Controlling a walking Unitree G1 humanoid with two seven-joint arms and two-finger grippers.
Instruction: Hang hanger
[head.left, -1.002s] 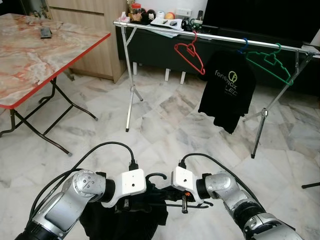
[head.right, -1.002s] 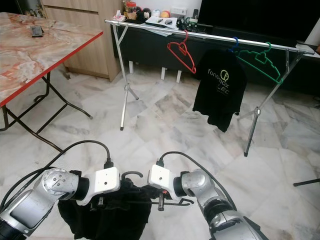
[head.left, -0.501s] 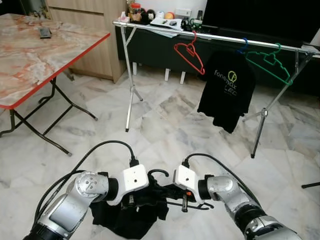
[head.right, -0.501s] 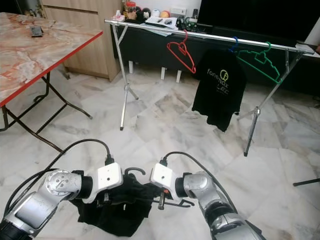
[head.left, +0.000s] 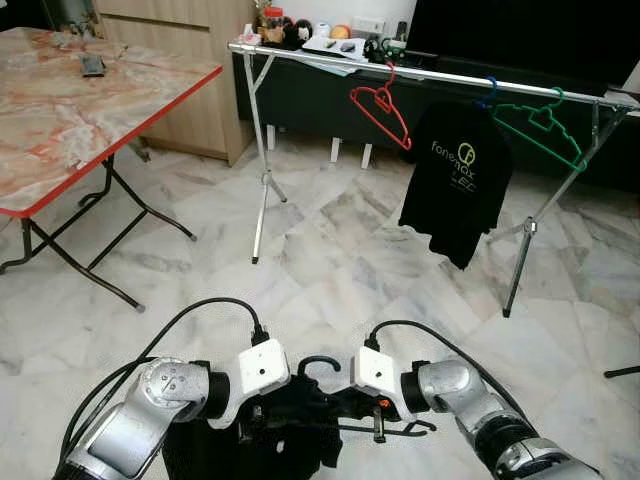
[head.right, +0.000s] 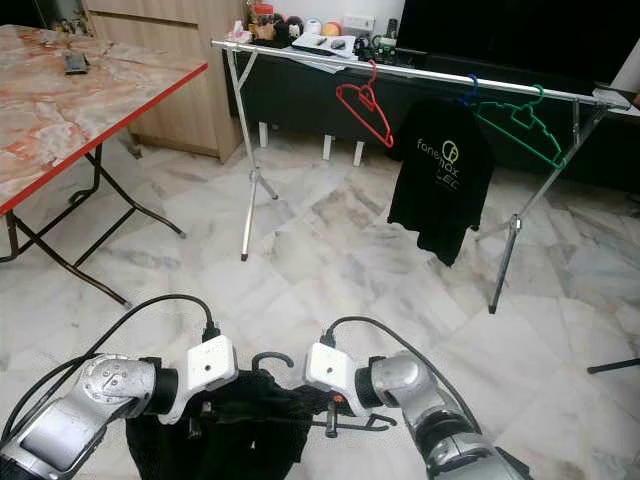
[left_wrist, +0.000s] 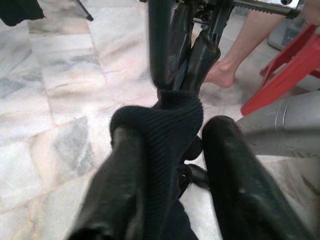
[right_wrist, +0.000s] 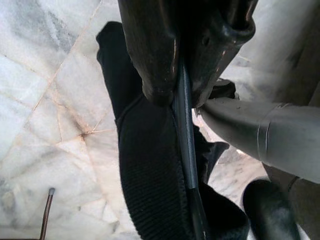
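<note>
Right tool (head.left: 376, 425), hanger (head.left: 330, 400) sank lower.

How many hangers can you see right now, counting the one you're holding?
4. A red hanger, a blue hanger carrying the black T-shirt and a green hanger are on the rail; the black hanger is between both grippers.

red hanger (head.left: 380, 104) | green hanger (head.left: 540, 122) | black shirt (head.left: 456, 182) | marble-patterned floor (head.left: 340, 250)
</note>
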